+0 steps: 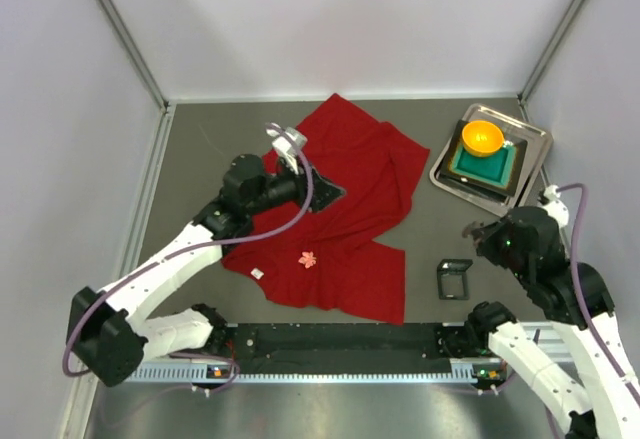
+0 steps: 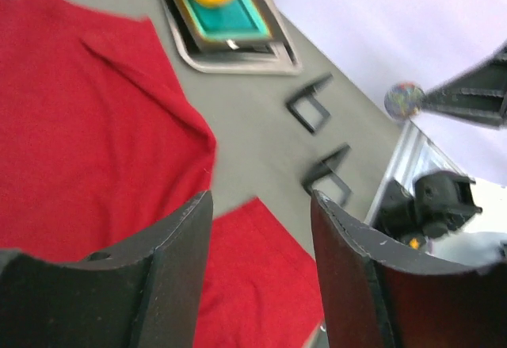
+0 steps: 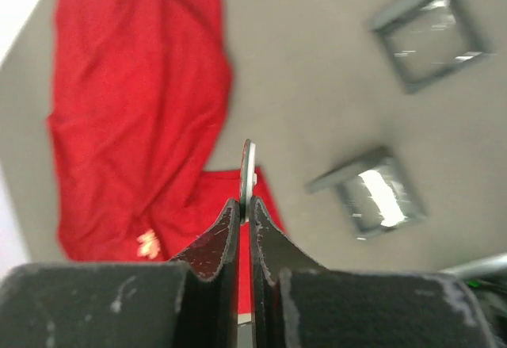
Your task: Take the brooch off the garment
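The red garment (image 1: 340,214) lies spread on the dark table, and also shows in the left wrist view (image 2: 79,126) and the right wrist view (image 3: 135,102). The pale pink brooch (image 1: 308,257) sits on its lower middle; in the right wrist view it is a blurred pale spot (image 3: 146,243). My left gripper (image 1: 325,191) is open and empty, low over the shirt's upper part (image 2: 261,229). My right gripper (image 1: 472,229) is off the shirt to the right, shut (image 3: 245,205) on a thin grey disc (image 3: 249,170) seen edge-on.
A metal tray (image 1: 447,164) at the back right holds a green box (image 1: 488,164) and an orange bowl (image 1: 482,137). A small black frame (image 1: 453,279) stands right of the shirt. A white fabric tag (image 1: 257,273) lies on the shirt's lower left.
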Controlling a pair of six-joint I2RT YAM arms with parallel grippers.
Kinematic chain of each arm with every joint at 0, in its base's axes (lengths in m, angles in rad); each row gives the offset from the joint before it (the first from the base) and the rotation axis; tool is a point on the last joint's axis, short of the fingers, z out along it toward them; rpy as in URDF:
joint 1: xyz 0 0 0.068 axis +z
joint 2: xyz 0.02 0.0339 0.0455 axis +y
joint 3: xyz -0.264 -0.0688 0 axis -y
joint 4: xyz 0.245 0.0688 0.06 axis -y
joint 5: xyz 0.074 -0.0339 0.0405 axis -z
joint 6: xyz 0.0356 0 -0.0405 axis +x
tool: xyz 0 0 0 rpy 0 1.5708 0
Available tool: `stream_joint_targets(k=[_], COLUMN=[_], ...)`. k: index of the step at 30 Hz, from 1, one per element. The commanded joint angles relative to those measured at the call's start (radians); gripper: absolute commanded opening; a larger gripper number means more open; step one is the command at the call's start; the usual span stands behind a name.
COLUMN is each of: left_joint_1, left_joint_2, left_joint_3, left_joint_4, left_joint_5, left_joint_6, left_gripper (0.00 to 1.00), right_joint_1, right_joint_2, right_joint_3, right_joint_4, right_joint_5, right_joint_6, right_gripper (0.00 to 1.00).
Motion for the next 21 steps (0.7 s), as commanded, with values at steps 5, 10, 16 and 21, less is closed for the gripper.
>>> stream_joint_targets(k=[5,10,16,21], left_joint_1=[-0.251,-0.359,-0.466,-0.521], left_joint_2=[-0.035,-0.115,-0.167,-0.178], left_joint_3=[0.065,-0.029,-0.049,-0.041], left_joint_4=[-0.088,-0.07,-0.086,-0.105], left_joint_5=[-0.148,-0.311,-0.381,-0.403], left_joint_6=[0.087,0.14,0.146,0.163], left_gripper=[0.64,0.64,0.64,0.64], right_joint_1=[-0.211,-0.485,-0.736,-0.747], right_joint_2=[0.077,0.029,-0.08,-0.271], right_joint_3=[0.046,-0.127,-0.392,-0.59], right_joint_4=[-0.283,-0.078,0.261,0.436], right_joint_5=[0.11,-0.02,-0.217,-0.2], right_joint_6=[-0.086,-0.139,-0.148,-0.1], right_gripper=[0.0,0.0,0.0,0.0])
